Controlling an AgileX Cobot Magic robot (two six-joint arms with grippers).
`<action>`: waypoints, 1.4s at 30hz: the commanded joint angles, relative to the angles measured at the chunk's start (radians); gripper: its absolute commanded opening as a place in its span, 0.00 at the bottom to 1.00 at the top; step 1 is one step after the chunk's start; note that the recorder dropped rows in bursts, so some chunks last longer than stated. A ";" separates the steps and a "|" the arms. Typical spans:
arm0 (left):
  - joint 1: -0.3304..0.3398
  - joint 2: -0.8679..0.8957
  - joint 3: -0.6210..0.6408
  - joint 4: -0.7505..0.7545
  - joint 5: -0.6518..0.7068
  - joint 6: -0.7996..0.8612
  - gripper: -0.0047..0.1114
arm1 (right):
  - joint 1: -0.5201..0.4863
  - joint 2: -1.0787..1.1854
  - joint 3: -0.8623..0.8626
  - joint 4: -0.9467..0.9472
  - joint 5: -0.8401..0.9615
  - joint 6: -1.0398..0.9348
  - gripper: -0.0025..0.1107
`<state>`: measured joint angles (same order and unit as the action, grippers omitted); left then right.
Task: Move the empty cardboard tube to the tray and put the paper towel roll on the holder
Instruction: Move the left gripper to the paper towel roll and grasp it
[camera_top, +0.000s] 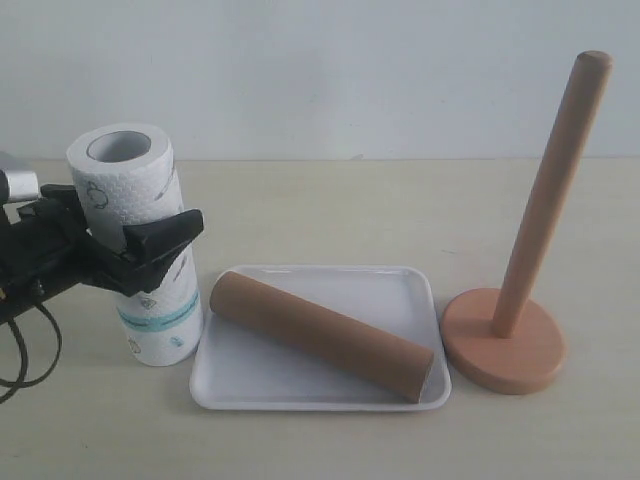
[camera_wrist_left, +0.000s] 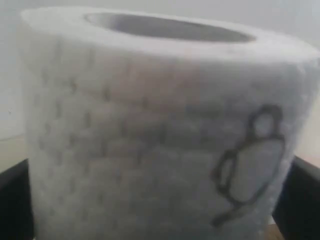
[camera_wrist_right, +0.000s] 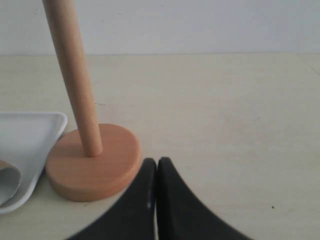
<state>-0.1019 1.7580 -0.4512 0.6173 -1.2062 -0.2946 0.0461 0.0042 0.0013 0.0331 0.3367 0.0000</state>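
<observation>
With left gripper (camera_top: 115, 225), open around upright paper towel roll (camera_top: 125, 175) at left; holding right gripper (camera_wrist_right: 157, 166) pressed together beside holder (camera_top: 505, 345) at right; showing empty cardboard tube (camera_top: 325, 335) lying diagonally in tray (camera_top: 385, 292) between.

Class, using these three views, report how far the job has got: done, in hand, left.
Done: the empty cardboard tube lies in the tray. In hand: the left gripper is open around the paper towel roll, standing on the table. Left: threading it onto the bare holder; the right gripper sits shut near its base.
</observation>
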 joint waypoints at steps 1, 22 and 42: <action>-0.001 0.025 -0.042 0.042 -0.015 -0.033 0.99 | -0.006 -0.004 -0.001 0.001 -0.002 0.000 0.02; 0.001 0.027 -0.081 0.100 0.061 -0.008 0.08 | -0.006 -0.004 -0.001 0.001 -0.002 0.000 0.02; 0.001 -0.057 -0.081 0.082 0.075 0.000 0.08 | -0.006 -0.004 -0.001 0.001 -0.002 0.000 0.02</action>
<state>-0.1019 1.7482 -0.5341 0.6995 -1.1323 -0.3077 0.0461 0.0042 0.0013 0.0331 0.3367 0.0000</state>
